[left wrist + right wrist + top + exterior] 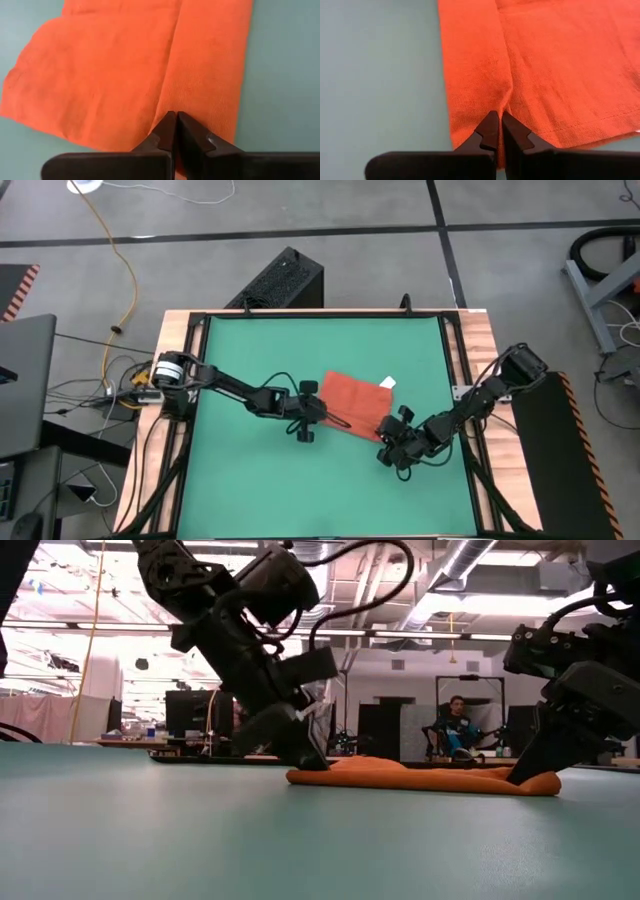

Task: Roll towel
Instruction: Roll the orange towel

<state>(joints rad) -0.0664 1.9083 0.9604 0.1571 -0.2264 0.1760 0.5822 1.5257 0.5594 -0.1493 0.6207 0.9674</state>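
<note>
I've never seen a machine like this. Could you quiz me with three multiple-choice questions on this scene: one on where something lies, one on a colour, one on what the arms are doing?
1. Where does the towel lie?
A. between the two arms
B. off the mat
C. on a shelf

2. What colour is the table mat?
A. blue
B. green
C. white

3. How do the left tool and right tool stand?
A. both wide open
B. both shut on the towel
C. raised high

Answers: 1 A, the arms flank it; 2 B, the overhead view shows green; 3 B, each wrist view shows the fingers pinching cloth.
</note>
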